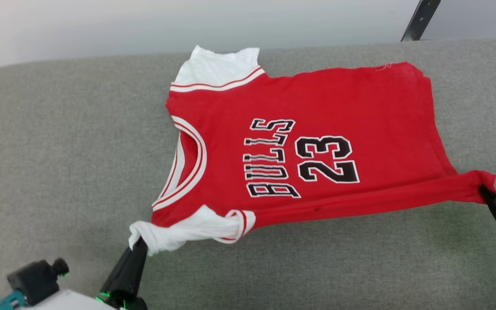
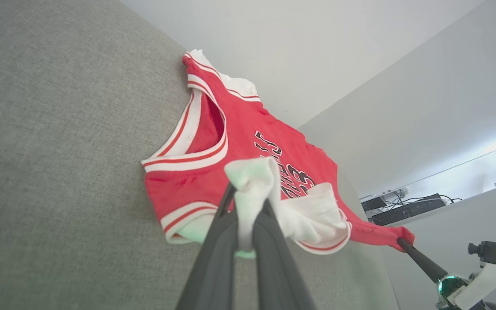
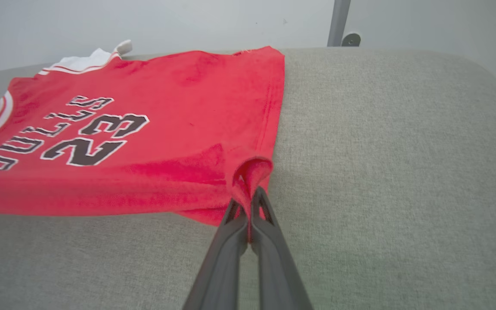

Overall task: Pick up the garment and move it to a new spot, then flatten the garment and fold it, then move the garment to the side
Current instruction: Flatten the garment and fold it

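The garment (image 1: 317, 107), a red jersey with black "BULLS 23" lettering facing up, lies spread on the grey fabric surface (image 1: 58, 150), neck to the left. My left gripper (image 1: 141, 245) is shut on its near white sleeve (image 2: 252, 181), which is bunched and pulled toward me. My right gripper (image 1: 485, 190) is shut on the near red hem corner (image 3: 250, 172). The near edge is stretched taut between the two grippers and lifted well up. In the left wrist view the right gripper (image 2: 401, 242) also shows, pinching that corner. The far white sleeve (image 1: 218, 66) lies flat.
The grey surface ends at a rounded far edge with a pale wall behind. A dark post (image 1: 420, 19) rises at the back right. Free grey surface lies left, right and in front of the garment. Electronics (image 2: 403, 209) sit on a shelf in the left wrist view.
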{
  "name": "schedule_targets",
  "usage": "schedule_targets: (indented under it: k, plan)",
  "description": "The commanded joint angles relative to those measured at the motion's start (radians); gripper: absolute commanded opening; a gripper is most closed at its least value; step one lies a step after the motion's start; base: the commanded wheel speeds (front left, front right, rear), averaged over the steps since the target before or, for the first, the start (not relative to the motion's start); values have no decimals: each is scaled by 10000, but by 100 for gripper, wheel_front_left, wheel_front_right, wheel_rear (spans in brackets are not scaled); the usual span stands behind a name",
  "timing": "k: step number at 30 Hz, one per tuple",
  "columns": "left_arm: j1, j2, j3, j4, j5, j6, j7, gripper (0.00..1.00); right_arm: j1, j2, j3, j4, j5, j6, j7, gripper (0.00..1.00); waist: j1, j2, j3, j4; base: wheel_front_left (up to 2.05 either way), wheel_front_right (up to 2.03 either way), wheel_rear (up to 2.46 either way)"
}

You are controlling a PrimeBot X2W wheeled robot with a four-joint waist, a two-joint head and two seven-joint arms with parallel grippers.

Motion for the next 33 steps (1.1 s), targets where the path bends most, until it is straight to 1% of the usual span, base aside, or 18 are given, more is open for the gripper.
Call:
schedule_targets:
  k: [1,2,4,6,8,10,11,14,16,17,19,21,23,24,27,33]
  plan:
    - [-94,55,67,9,119,67,-37,0,92,124,-217,-172,-151,-19,131,0,0,0,114,4,0,0,0]
    - [-254,130,20,61,272,101,25,0,130,261,-365,-341,-272,-19,286,0,0,0,157,3,0,0,0]
    - [-702,58,-62,281,473,100,85,0,22,538,-538,-514,-438,-19,572,0,0,0,231,-7,0,0,0]
    - [-1185,132,-216,752,967,221,147,0,-221,751,-603,-543,-641,-19,786,0,0,0,300,-33,0,0,0]
    - [-1722,-115,-360,1222,1168,133,168,0,-483,921,-583,-438,-835,-19,914,0,0,0,414,-57,0,0,0]
    - [-2330,-248,-469,1777,1481,93,154,0,-757,1056,-540,-257,-964,-19,966,0,0,0,544,-61,0,0,0]
    - [-2613,-428,-519,2054,1531,47,142,0,-928,1137,-543,-145,-1003,-19,969,0,0,0,607,-61,0,0,0]
    - [-3441,-749,-648,3028,1923,-102,111,0,-1385,1271,-525,283,-1207,-19,882,0,0,0,834,-59,0,0,0]
    - [-3891,-1143,-624,3561,2068,-87,65,0,-1636,1318,-521,592,-1346,-19,778,0,0,0,962,-39,0,0,0]
    - [-4075,-1268,-615,3823,2126,-175,40,0,-1769,1339,-517,746,-1407,-19,714,0,0,0,1043,-39,0,0,0]
    - [-4434,-1424,-587,4341,2335,-246,9,0,-2043,1452,-550,1051,-1476,-19,557,0,0,0,1213,-46,0,0,0]
    - [-4682,-1692,-533,4854,2448,-367,-18,0,-2234,1502,-575,1343,-1532,-19,395,0,0,0,1343,-36,0,0,0]
    - [-4892,-1741,-561,5276,2762,-374,-43,0,-2393,1576,-517,1582,-1594,-19,255,0,0,0,1476,-47,0,0,0]
    - [-4948,-1872,-553,5462,2771,-429,-46,0,-2454,1589,-495,1685,-1624,-19,190,0,0,0,1545,-43,0,0,0]
    - [-5091,-1935,-669,5929,3048,-590,-48,0,-2579,1652,-459,1993,-1676,-19,50,0,0,0,1725,-25,0,0,0]
    - [-5266,-2110,-832,6625,3196,-826,-24,0,-2755,1690,-298,2513,-1738,-19,-237,0,0,0,1900,23,0,0,0]
